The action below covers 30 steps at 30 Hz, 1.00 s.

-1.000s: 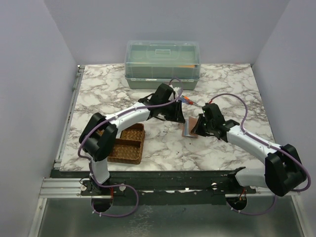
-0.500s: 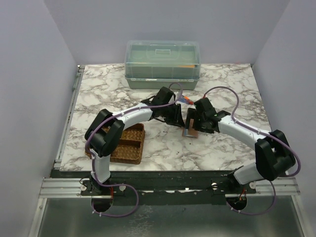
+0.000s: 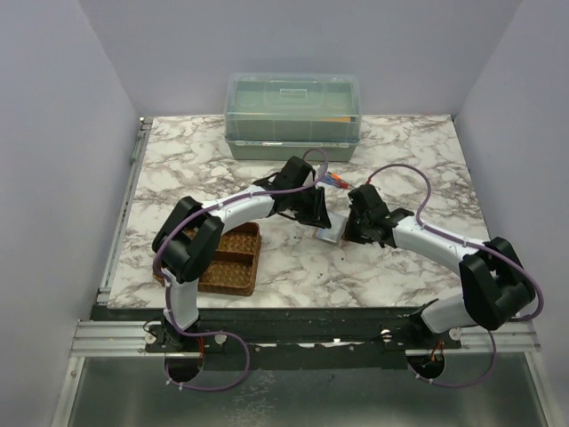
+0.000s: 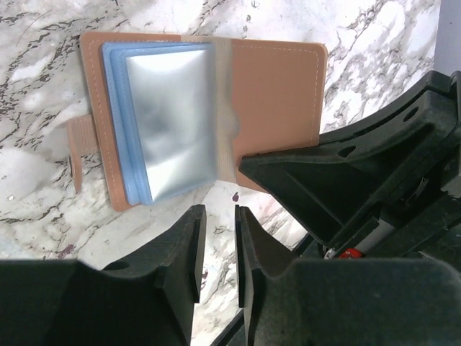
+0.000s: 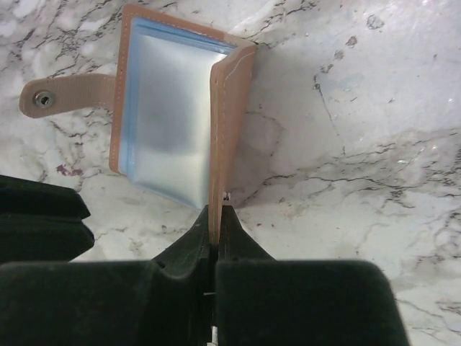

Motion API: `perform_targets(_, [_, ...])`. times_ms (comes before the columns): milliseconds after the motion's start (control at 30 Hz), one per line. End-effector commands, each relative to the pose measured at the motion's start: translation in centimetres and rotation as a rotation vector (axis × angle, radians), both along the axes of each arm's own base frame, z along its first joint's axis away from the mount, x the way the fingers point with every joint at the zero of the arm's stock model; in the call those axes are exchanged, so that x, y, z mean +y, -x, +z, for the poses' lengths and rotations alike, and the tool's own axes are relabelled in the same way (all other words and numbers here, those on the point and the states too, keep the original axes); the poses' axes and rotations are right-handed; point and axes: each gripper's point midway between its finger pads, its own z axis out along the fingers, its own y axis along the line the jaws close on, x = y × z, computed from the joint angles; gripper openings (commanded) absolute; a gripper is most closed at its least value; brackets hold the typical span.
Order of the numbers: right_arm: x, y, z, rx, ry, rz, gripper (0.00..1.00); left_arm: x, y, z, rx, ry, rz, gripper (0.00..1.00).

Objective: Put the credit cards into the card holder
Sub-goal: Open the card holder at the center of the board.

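The pinkish-tan card holder [image 3: 327,234] lies open on the marble between the two arms. My right gripper [image 5: 215,216] is shut on the near edge of its right cover [image 5: 232,108], which stands up on edge. Silvery and light blue leaves [image 5: 169,115] lie stacked in the left half; I cannot tell whether they are credit cards or sleeves. The strap with its snap [image 5: 65,94] sticks out to the left. My left gripper [image 4: 220,213] hovers just beside the holder [image 4: 277,94], jaws a narrow gap apart with only marble between them.
A lidded green-clear box [image 3: 293,116] stands at the back. A brown woven divided tray [image 3: 231,258] sits at the front left under the left arm. A red-and-blue screwdriver [image 3: 336,181] lies just behind the grippers.
My right gripper has turned slightly. The card holder has shifted left and now sits lower and flatter. The left arm has come down a little.
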Motion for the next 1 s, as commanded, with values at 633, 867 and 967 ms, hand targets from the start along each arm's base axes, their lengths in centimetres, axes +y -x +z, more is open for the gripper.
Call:
perform_targets(633, [1.1, 1.6, -0.8, -0.055, -0.201, 0.074, 0.14, 2.8, -2.0, -7.2, 0.076, -0.231, 0.123, 0.09])
perform_targets(867, [-4.6, 1.3, 0.5, 0.040, 0.151, -0.051, 0.51, 3.0, -1.6, -8.4, 0.109, -0.257, 0.125, 0.06])
perform_targets(967, [-4.8, 0.8, 3.1, 0.014, 0.173, -0.048, 0.63, 3.0, -1.6, -8.3, 0.106, -0.258, 0.126, 0.06])
